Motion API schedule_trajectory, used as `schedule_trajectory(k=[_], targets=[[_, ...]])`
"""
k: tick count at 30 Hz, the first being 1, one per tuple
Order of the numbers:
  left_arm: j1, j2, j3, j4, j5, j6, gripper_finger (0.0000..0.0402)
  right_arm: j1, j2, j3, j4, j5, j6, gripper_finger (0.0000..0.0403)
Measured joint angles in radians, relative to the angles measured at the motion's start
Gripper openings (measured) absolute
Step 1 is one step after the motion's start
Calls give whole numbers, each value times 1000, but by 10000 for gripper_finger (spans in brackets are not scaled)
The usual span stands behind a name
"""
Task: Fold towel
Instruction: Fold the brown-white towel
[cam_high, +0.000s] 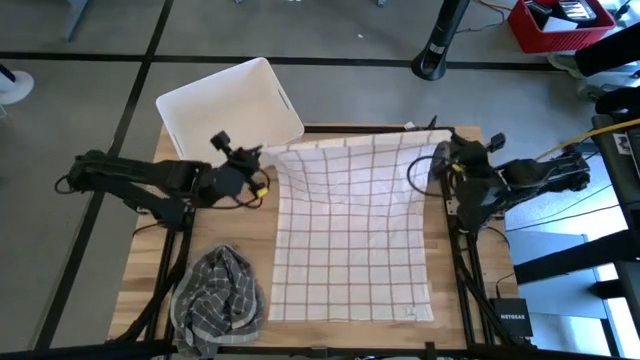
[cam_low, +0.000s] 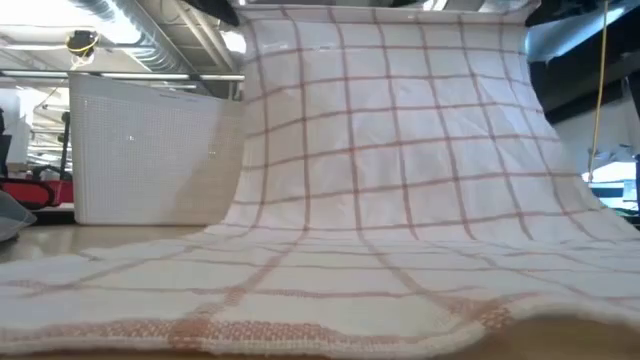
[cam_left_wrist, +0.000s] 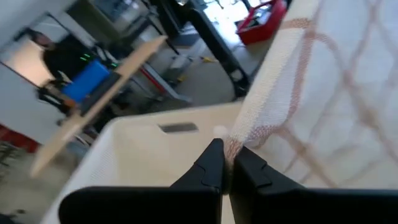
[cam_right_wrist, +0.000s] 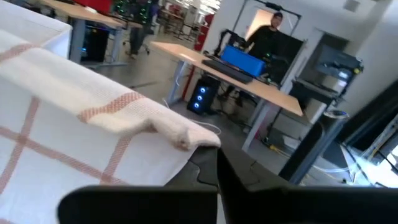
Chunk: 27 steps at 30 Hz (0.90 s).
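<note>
Left claw (cam_high: 262, 183) and right claw (cam_high: 443, 160), each clenched on far corner of checked towel (cam_high: 350, 235), lift that edge (near half flat on counter (cam_high: 145, 275)) for folding forward.

Floor (cam_high: 90, 90): grey, marked with dark lines, visible round the wooden table (cam_high: 145, 275). A red crate (cam_high: 555, 22) sits on the floor at the far right, beside a black post base (cam_high: 435, 62). Beyond the right gripper, a long wooden desk (cam_right_wrist: 249, 78) carries a blue box (cam_right_wrist: 242, 59); a person (cam_right_wrist: 268, 34) in dark clothing stands behind it. Ceiling ducting (cam_low: 130, 30) and bright overhead lighting show in the low view.
</note>
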Motion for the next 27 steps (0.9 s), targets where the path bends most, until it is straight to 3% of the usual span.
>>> schedule_trajectory(k=[6,12,16,24,27], targets=[[114,-1,0,136,69,182,1,-34,4,0,0,-38,-29,1],[190,-2,0,51,103,196,1,-35,32,0,2,-141,-80,1],[221,-4,0,20,196,177,1,-35,52,0,32,-218,-174,1],[264,-21,10,152,189,258,1,-102,78,0,418,-196,-574,1],[243,-46,11,186,189,280,0,-169,76,0,550,-260,-698,1]])
